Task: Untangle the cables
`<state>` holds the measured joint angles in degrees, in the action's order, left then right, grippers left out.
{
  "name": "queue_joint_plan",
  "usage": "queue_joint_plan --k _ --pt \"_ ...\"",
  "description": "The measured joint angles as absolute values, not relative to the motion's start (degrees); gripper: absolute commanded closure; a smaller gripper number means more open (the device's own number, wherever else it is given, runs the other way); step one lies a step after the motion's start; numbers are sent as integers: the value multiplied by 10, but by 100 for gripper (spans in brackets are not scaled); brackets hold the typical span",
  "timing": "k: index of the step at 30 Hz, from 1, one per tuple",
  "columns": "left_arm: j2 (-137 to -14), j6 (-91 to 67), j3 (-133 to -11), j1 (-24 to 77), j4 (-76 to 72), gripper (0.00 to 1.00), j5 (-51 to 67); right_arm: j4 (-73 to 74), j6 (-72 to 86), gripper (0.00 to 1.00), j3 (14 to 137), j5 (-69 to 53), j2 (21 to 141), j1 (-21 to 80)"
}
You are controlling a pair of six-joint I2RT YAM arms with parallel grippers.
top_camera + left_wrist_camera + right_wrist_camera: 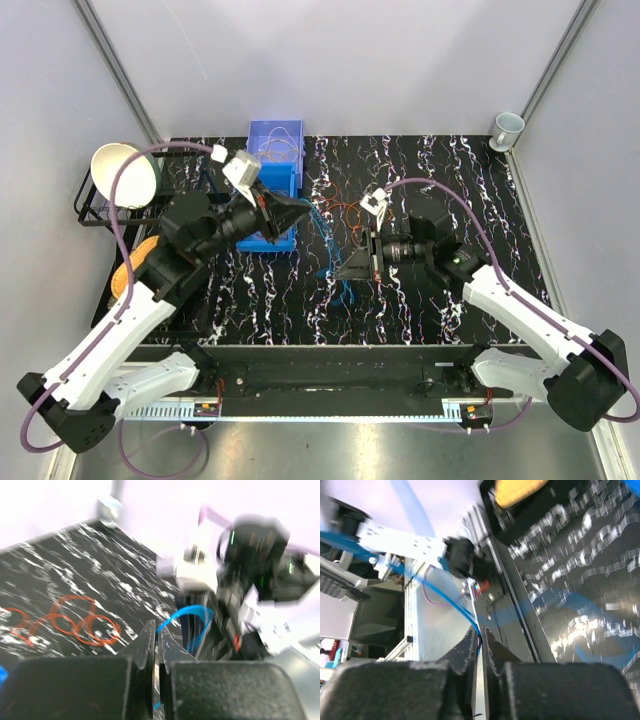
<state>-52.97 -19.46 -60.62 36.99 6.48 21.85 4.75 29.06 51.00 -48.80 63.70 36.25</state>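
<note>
Tightly, the left end effector [156, 630] pinches a thin blue cable [192, 612].

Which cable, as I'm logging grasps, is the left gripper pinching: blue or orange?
The blue cable: it rises from between the shut left gripper fingers, while the orange cable lies coiled on the table, untouched.
</note>
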Motion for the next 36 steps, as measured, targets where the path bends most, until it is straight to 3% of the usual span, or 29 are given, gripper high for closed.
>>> queue_joint_plan --k 14,27,36 --pt "-668 -143 -840 354 162 100 68 59 296 75 424 -446 653 362" --pt "-882 -147 -973 259 142 100 -41 72 292 83 415 -353 665 362" --pt "-1093 -154 -1234 175 90 100 -38 69 292 85 411 -357 712 362"
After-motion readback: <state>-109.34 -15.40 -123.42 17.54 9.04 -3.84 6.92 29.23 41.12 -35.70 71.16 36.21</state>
